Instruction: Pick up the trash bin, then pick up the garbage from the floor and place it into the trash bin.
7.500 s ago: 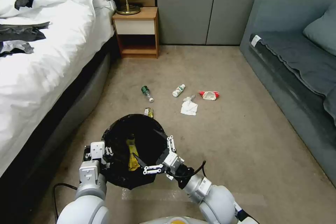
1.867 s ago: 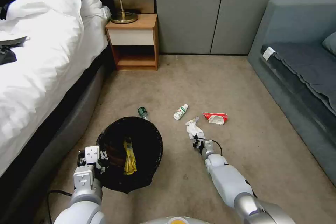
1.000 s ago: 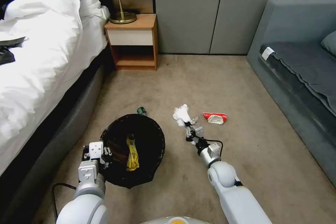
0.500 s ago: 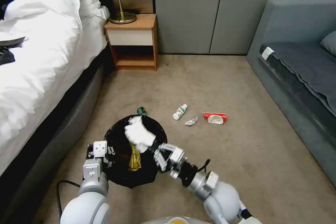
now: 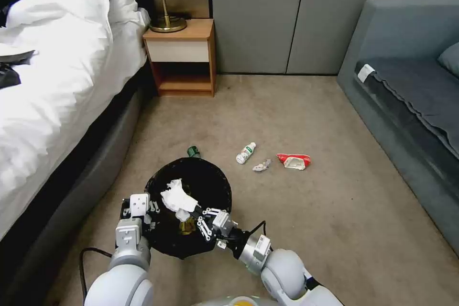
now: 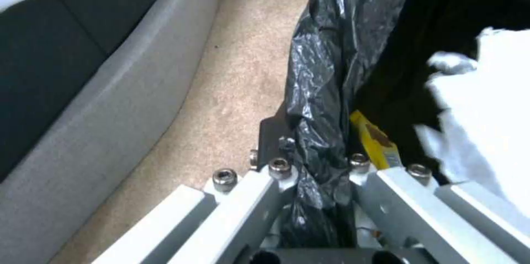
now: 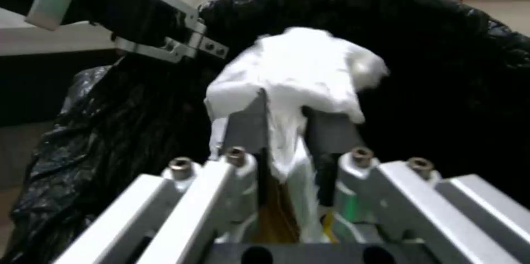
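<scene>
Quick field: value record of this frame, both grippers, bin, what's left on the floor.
left gripper: shut on the rim of the bin, holding it on the bed side
right gripper: over the bin mouth, opening to release the tissue
bin contents: yellow wrapper inside, under the tissue
floor litter: white bottle, small paper scrap, red-white wrapper, green bottle just beyond the bin
surroundings: bed on the robot's left, sofa on its right, nightstand ahead

Green bottle (image 5: 192, 151) half hidden behind the trash bin (image 5: 217, 179) rim.
</scene>
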### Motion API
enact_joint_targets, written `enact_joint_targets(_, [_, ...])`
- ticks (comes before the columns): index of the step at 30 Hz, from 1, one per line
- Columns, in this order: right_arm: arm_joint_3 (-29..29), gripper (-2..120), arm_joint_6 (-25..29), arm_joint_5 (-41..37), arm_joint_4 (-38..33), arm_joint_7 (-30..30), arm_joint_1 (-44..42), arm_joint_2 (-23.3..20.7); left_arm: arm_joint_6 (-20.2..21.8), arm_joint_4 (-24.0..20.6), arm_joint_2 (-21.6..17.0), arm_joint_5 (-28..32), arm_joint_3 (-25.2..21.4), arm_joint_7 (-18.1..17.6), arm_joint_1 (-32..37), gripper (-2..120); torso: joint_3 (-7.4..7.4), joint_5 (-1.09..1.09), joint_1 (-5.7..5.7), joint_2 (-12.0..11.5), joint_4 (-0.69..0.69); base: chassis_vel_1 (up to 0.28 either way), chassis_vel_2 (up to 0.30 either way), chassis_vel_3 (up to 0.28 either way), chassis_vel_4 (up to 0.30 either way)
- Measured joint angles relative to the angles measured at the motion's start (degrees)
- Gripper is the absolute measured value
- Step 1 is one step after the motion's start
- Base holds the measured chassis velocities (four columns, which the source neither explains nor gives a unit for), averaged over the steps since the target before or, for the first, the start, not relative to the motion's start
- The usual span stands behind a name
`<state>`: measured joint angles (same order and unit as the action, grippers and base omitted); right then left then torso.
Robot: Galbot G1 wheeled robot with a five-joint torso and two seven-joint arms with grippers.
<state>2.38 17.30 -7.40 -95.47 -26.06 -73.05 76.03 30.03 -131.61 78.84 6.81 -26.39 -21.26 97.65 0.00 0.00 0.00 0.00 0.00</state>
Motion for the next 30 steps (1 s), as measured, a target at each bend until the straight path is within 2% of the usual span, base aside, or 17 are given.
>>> enact_joint_targets(3, [-0.2, 31, 0.0, 0.0, 0.0, 0.0, 0.1, 0.0, 0.0, 0.0, 0.1, -0.1, 0.0, 0.0, 0.0, 0, 0.00, 0.00, 0.00, 0.0, 0.00, 0.000, 0.000, 0.000, 0.000])
enact_joint_targets(4, [-0.2, 31, 0.0, 0.0, 0.0, 0.0, 0.1, 0.0, 0.0, 0.0, 0.1, -0.1, 0.0, 0.0, 0.0, 0, 0.00, 0.00, 0.00, 0.0, 0.00, 0.000, 0.000, 0.000, 0.000])
enact_joint_targets(8, [-0.4, 53, -1.2, -0.6, -1.4, 0.4, -0.6, -0.2, 0.0, 0.0, -0.1, 0.0, -0.1, 0.0, -0.1, 0, 0.00, 0.00, 0.00, 0.0, 0.00, 0.000, 0.000, 0.000, 0.000])
enact_joint_targets(9, [-0.4, 53, -1.2, -0.6, -1.4, 0.4, -0.6, -0.2, 0.0, 0.0, -0.1, 0.0, -0.1, 0.0, -0.1, 0, 0.00, 0.00, 0.00, 0.0, 0.00, 0.000, 0.000, 0.000, 0.000])
enact_joint_targets(12, [-0.7, 65, -2.0, -1.0, -2.5, 1.1, -1.1, -0.9, 0.0, -0.2, -0.3, 0.2, -0.3, 0.0, -0.3, 0, 0.00, 0.00, 0.00, 0.0, 0.00, 0.000, 0.000, 0.000, 0.000])
enact_joint_targets(13, [-0.7, 65, -2.0, -1.0, -2.5, 1.1, -1.1, -0.9, 0.0, -0.2, -0.3, 0.2, -0.3, 0.0, -0.3, 0, 0.00, 0.00, 0.00, 0.0, 0.00, 0.000, 0.000, 0.000, 0.000])
enact_joint_targets(16, [-0.7, 80, -3.0, -1.5, -3.4, 2.3, -1.5, -1.7, 0.0, -0.3, -0.5, 0.3, -0.3, 0.0, -0.3, 0, 0.00, 0.00, 0.00, 0.0, 0.00, 0.000, 0.000, 0.000, 0.000])
enact_joint_targets(17, [-0.7, 80, -3.0, -1.5, -3.4, 2.3, -1.5, -1.7, 0.0, -0.3, -0.5, 0.3, -0.3, 0.0, -0.3, 0, 0.00, 0.00, 0.00, 0.0, 0.00, 0.000, 0.000, 0.000, 0.000])
enact_joint_targets(20, [0.2, 94, -5.9, -3.7, -5.5, 4.7, -2.1, -3.8, 0.1, -0.7, -0.6, 0.4, -0.3, 0.0, -0.3, 0, 0.00, 0.00, 0.00, 0.0, -0.01, 0.000, 0.000, 0.000, 0.000])
enact_joint_targets(24, [0.7, 100, -7.9, -5.8, -7.5, 7.4, -2.5, -5.4, 0.1, -0.8, -0.4, 0.4, -0.3, 0.0, -0.3, 0, 0.00, 0.00, 0.00, 0.0, 0.00, 0.000, 0.000, 0.000, 0.000])
enact_joint_targets(30, [-0.8, 100, -6.9, -4.9, -10.1, 9.1, -3.0, -4.8, 0.1, -0.7, -0.3, 0.4, -0.3, 0.0, -0.5, 0, 0.00, 0.01, 0.00, 0.0, 0.00, 0.000, 0.000, 0.000, 0.000])
